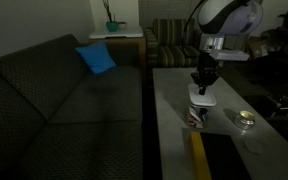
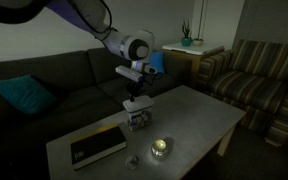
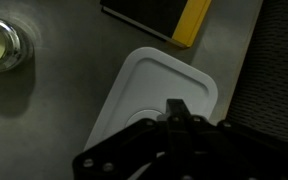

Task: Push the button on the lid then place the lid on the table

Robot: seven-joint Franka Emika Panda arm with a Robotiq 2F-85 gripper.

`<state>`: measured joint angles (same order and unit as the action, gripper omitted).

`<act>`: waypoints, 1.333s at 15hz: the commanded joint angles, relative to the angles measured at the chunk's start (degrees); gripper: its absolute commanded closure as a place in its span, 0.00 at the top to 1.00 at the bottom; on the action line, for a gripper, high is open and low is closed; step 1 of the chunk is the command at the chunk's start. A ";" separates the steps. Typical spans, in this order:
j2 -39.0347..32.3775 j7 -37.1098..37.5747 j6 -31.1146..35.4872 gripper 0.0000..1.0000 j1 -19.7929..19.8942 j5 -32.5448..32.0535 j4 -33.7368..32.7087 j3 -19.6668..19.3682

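Shut tight, fingers pressed together and gripping nothing, the claw (image 1: 203,82) points straight down with its tip at the top of the white lid (image 1: 200,100); whether it presses there I cannot tell. On the far left in an exterior view stands a dark sofa (image 1: 54,105) with a blue cushion (image 1: 96,58), then a wooden side table (image 1: 124,40) bearing a potted plant (image 1: 111,18). Right of that lies the pale grey table (image 1: 169,110), with a thick black-and-yellow book at its near end. The lid sits on a see-through container (image 1: 195,117) standing on the table, so the container's contents show through its sides. Further right, apart from the container, rests a small round tin (image 1: 246,119); it looks to hold a candle.
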<state>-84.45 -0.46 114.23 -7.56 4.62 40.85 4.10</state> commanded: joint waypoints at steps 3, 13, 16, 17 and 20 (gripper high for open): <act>0.00 0.89 1.29 0.00 -0.08 -0.35 -0.06 -0.21; -0.06 4.97 13.46 0.00 -0.74 -1.83 2.22 -2.84; -0.11 6.47 14.89 0.00 -0.93 -2.63 2.97 -3.31; -0.11 6.71 15.10 0.00 -0.97 -2.78 3.18 -3.27; -0.13 6.24 15.57 0.00 -1.01 -2.71 3.46 -2.75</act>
<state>-84.58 5.11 128.10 -8.20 2.56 43.27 1.58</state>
